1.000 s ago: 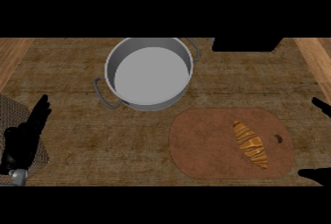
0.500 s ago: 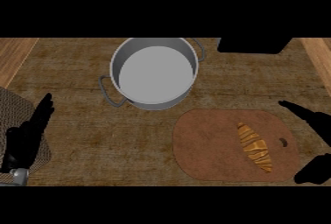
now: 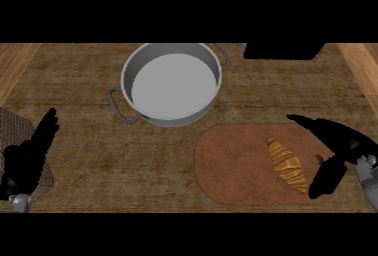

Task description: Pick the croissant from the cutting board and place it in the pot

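A golden croissant (image 3: 288, 165) lies on the right half of the brown wooden cutting board (image 3: 232, 167). The grey metal pot (image 3: 171, 82), with side handles, stands behind and to the left of the board and holds nothing. My right hand (image 3: 338, 150) is over the board's right edge, open, its fingers and thumb spread on either side of the croissant's right flank without closing on it. My left hand (image 3: 29, 152) rests open at the left edge, fingers up.
A black object (image 3: 284, 50) sits at the back right of the counter. A woven mat (image 3: 11, 125) shows under my left hand. Lighter wooden strips (image 3: 362, 62) border the counter on both sides.
My right hand has come in from the right edge toward the croissant and now hangs over the board. The view has shifted slightly. My left hand has stayed put.
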